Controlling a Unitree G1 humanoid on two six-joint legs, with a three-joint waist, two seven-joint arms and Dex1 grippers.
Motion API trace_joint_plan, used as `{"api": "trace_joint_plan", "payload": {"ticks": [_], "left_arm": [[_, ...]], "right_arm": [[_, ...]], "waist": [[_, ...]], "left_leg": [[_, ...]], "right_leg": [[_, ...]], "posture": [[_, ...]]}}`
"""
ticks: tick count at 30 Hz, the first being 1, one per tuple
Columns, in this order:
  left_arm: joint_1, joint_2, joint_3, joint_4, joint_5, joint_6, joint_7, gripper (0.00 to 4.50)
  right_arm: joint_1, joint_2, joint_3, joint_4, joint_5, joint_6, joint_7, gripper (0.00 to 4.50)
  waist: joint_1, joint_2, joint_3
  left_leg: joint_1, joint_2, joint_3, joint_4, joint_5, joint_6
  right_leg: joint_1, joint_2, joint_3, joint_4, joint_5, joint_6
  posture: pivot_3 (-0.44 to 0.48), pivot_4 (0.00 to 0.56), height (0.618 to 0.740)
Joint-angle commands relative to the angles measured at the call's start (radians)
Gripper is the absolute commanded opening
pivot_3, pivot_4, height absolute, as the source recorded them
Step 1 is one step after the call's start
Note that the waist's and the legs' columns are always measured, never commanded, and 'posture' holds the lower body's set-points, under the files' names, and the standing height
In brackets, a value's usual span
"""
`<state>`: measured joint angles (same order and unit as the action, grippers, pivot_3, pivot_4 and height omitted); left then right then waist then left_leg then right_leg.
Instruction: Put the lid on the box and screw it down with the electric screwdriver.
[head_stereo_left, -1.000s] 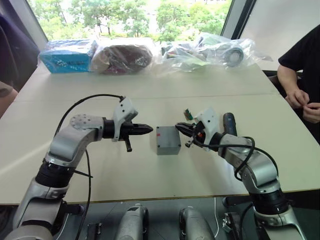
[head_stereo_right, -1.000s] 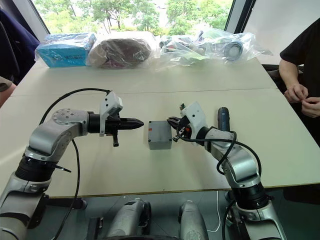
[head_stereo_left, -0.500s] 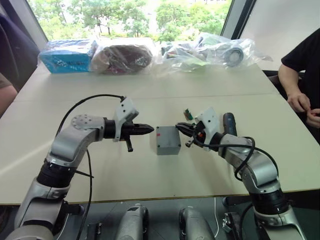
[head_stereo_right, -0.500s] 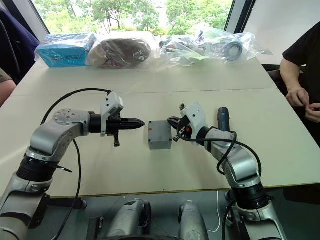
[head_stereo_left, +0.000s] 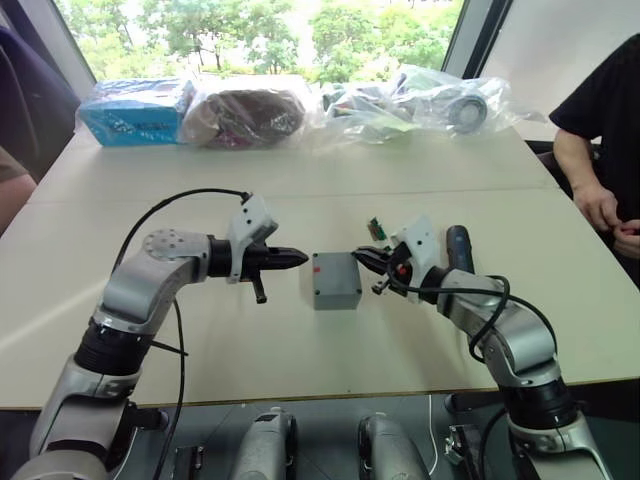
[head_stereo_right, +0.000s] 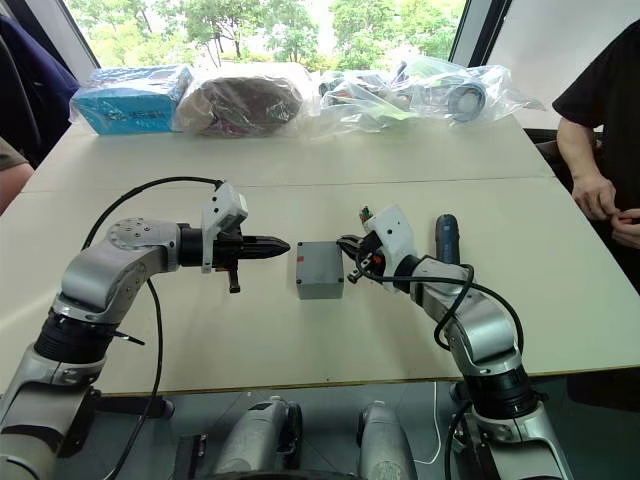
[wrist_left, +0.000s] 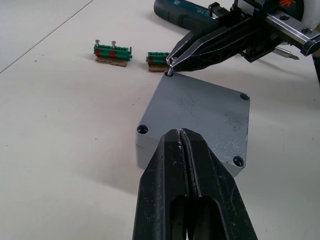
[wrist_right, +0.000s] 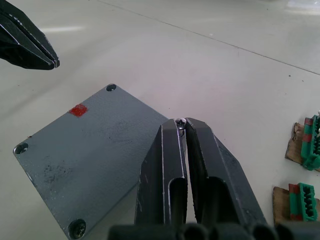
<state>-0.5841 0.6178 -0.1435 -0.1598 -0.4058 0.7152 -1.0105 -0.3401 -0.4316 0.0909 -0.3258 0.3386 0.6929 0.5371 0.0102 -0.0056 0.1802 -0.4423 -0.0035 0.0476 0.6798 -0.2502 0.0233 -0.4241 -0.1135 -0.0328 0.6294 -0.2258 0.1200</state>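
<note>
Lid seated on box, mid-table.
Right gripper pinching a screw over one corner; left gripper closed, empty.

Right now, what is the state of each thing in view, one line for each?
lid: closed on the box, red mark up.
box: standing on the table, lid on.
right gripper: shut on a small screw at a lid corner.
left gripper: shut, empty, beside the box.
electric screwdriver: lying on the table, unheld.
</note>
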Motion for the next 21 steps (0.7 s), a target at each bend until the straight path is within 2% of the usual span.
{"api": "trace_joint_plan", "payload": {"ticks": [1,3,6,10,11,13,17,20,21], "left_arm": [[-0.015,-0.003,0.003,-0.029,-0.009,-0.009,0.002,0.0],[-0.016,-0.004,0.004,-0.03,-0.009,-0.007,0.003,0.0],[-0.014,-0.007,0.004,-0.033,-0.012,-0.005,0.005,0.0],[-0.014,-0.016,0.007,-0.033,-0.019,-0.003,0.007,0.0],[-0.015,-0.021,0.008,-0.032,-0.021,-0.005,0.008,0.0],[-0.02,-0.033,0.008,-0.029,-0.022,-0.009,0.013,0.0],[-0.042,-0.059,0.01,-0.039,-0.043,-0.008,0.007,0.0],[-0.06,-0.058,-0.007,-0.053,-0.056,-0.016,-0.031,0.0],[-0.064,-0.055,-0.017,-0.057,-0.054,-0.025,-0.044,0.0]], "right_arm": [[-0.004,0.006,-0.008,-0.009,0.003,-0.007,-0.001,0.17],[-0.008,0.006,-0.006,-0.004,0.002,-0.006,0.0,0.17],[-0.011,-0.001,-0.006,-0.005,0.002,-0.003,0.006,0.91],[-0.014,-0.014,-0.019,-0.018,0.008,0.012,0.008,2.66],[-0.016,-0.02,-0.025,-0.024,0.012,0.022,0.008,2.97],[-0.018,-0.035,-0.045,-0.045,0.028,0.049,0.012,2.97],[-0.045,-0.076,-0.194,-0.135,0.143,0.246,-0.021,2.97],[-0.111,-0.168,-0.319,-0.168,0.247,0.46,-0.016,3.68],[-0.141,-0.204,-0.349,-0.167,0.277,0.531,-0.01,4.08]], "waist": [[0.0,0.0,0.0],[0.0,0.0,0.0],[0.0,0.0,0.0],[0.0,0.0,0.0],[0.0,0.0,0.0],[0.002,0.0,0.0],[0.003,0.0,0.0],[0.002,0.0,0.0],[0.002,0.0,0.0]], "left_leg": [[0.0,0.0,0.0,0.0,0.0,0.0],[0.0,0.0,0.0,0.0,0.0,0.0],[0.0,0.0,0.0,0.0,0.0,0.0],[0.0,0.0,0.0,0.0,0.0,0.0],[0.0,0.0,0.0,0.0,0.0,0.0],[0.0,0.0,0.0,0.0,0.0,0.0],[0.0,0.0,0.0,0.0,0.0,0.0],[0.0,0.001,0.0,0.0,0.0,0.0],[0.0,0.001,0.0,0.0,0.0,0.0]], "right_leg": [[0.0,0.0,0.0,0.0,0.0,0.0],[0.0,0.0,0.0,0.0,0.0,0.0],[0.0,0.0,0.0,0.0,0.0,0.0],[0.0,0.0,0.0,0.0,0.0,0.0],[0.0,0.0,0.0,0.0,0.0,0.0],[0.0,0.0,0.0,0.0,0.0,0.0],[0.0,0.0,0.0,0.0,0.0,0.0],[0.0,-0.001,0.0,0.0,0.0,0.0],[0.0,-0.001,0.0,0.0,0.0,0.0]], "posture": [[0.0,0.15,0.74],[0.0,0.15,0.74],[0.0,0.15,0.74],[0.0,0.15,0.74],[0.0,0.15,0.74],[0.0,0.15,0.74],[0.0,0.15,0.74],[0.0,0.15,0.74],[0.0,0.15,0.74]]}}
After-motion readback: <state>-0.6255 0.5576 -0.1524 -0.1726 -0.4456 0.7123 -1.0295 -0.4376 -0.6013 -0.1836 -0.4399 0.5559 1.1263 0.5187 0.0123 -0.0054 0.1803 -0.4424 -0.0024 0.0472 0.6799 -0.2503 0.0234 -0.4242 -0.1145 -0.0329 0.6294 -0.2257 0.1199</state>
